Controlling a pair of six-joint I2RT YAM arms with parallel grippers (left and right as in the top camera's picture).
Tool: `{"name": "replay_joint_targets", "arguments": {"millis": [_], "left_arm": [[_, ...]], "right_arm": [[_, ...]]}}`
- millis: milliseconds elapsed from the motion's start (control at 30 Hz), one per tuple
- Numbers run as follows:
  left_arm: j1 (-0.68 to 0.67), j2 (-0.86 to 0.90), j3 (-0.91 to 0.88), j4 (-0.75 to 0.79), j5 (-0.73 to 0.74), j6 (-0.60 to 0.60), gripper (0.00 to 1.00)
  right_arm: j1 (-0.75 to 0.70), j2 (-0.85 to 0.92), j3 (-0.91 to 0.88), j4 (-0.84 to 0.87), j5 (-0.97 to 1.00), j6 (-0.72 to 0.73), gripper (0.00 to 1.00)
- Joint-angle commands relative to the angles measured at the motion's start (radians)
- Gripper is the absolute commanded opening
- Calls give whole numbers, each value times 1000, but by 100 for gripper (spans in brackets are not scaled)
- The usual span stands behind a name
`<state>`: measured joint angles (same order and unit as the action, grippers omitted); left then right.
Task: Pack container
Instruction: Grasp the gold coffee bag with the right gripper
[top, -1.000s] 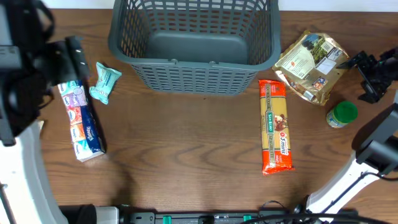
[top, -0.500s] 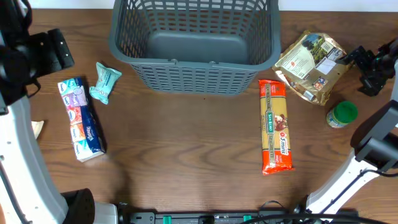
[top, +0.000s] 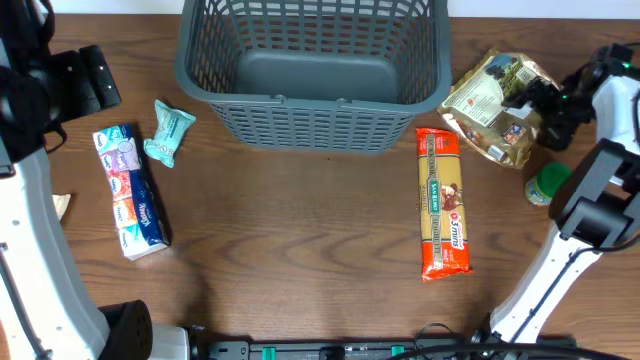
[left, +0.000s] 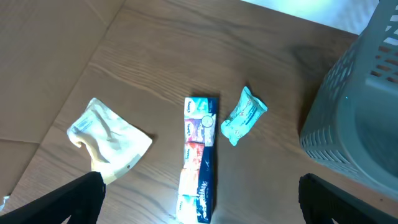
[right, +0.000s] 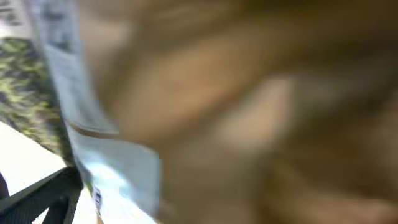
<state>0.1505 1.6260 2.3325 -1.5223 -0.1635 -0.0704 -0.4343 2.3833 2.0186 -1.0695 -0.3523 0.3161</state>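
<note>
Groceries lie on the wooden table (top: 300, 260) around the container (top: 300, 97), which stands at the far middle edge: a tissue strip (top: 130, 195) and teal packet (top: 170, 132) to its left, a spaghetti packet (top: 442, 200), tan bag (top: 490, 95) and green-lidded jar (top: 550, 183) to its right. The left gripper (top: 90, 85) hangs above the table's left side, fingers (left: 81, 199) spread wide with nothing between them. The right gripper (top: 540, 105) sits over the tan bag's right edge, and its wrist view is too blurred to tell how its jaws stand.

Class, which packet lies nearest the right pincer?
The tan bag right of the basket; the right pincer overlaps its edge, while the spaghetti pack lies apart.
</note>
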Motion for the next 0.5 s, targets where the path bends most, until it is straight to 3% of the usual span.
{"name": "replay_joint_targets", "arguments": {"millis": [0,100,200,433,467], "left_arm": [[5,5,8,-3,2,18,99],[5,5,8,-2,2,18,99],[5,5,8,-2,2,25,99],[5,5,8,-3,2,32,99],[5,5,8,-3,2,33,99]], "right_arm": [[38,39,-5,11,-23,-37,99],[58,56,-5,19,-22,-45,98],[72,63,-5,23,-22,-49,80],[84,64,-5,3,-22,-69,1],[84,64,-5,-6,-22,-74,1]]}}
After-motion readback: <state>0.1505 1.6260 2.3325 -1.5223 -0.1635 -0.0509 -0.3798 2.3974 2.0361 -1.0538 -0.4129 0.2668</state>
